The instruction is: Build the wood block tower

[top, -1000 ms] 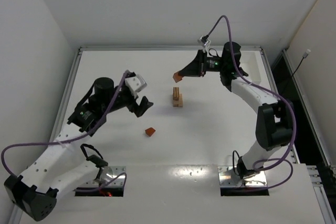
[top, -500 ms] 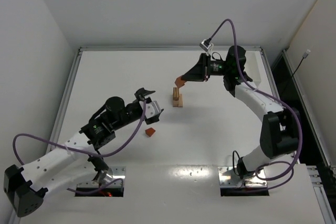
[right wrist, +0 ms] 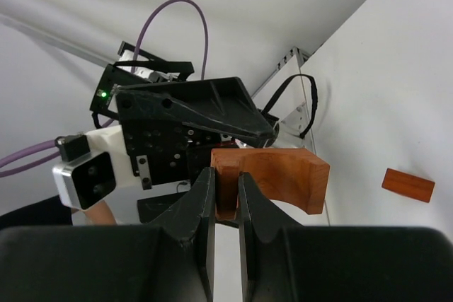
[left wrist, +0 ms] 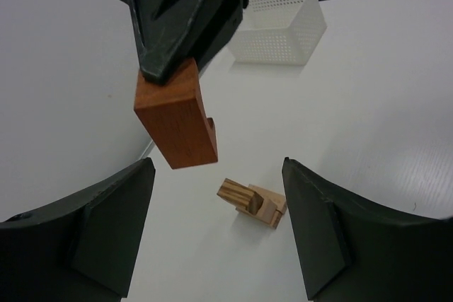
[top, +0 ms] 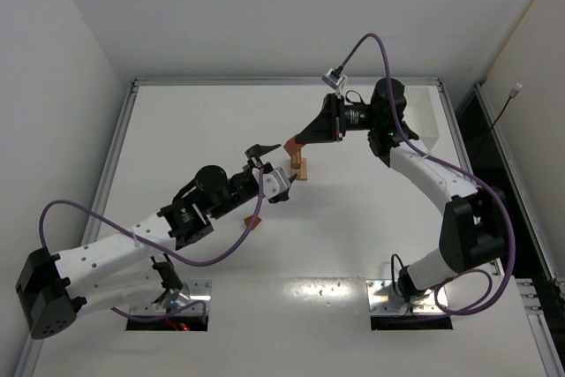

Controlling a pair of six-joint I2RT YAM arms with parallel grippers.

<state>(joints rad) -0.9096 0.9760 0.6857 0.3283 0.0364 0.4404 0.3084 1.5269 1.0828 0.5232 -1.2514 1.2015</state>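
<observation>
The wood block tower [top: 301, 169] is a short stack of light tan blocks near the table's middle; the left wrist view shows it [left wrist: 256, 203] between my open fingers. My right gripper [top: 297, 141] is shut on a reddish-brown arch piece [top: 290, 147] and holds it just above and left of the stack. The arch also shows in the left wrist view [left wrist: 175, 119] and the right wrist view [right wrist: 283, 177], with the right gripper [right wrist: 226, 196] clamped on one leg. My left gripper [top: 274, 165] is open and empty, close to the left of the stack.
A small reddish-brown flat block [top: 253, 221] lies on the table under my left forearm; it also shows in the right wrist view [right wrist: 408, 184]. A white perforated tray [left wrist: 279, 26] stands at the back right [top: 425, 117]. Walls enclose the table.
My left arm has swung right and forward from the table's left side up to the stack. My right gripper has carried the arch slightly left and closer to the stack.
</observation>
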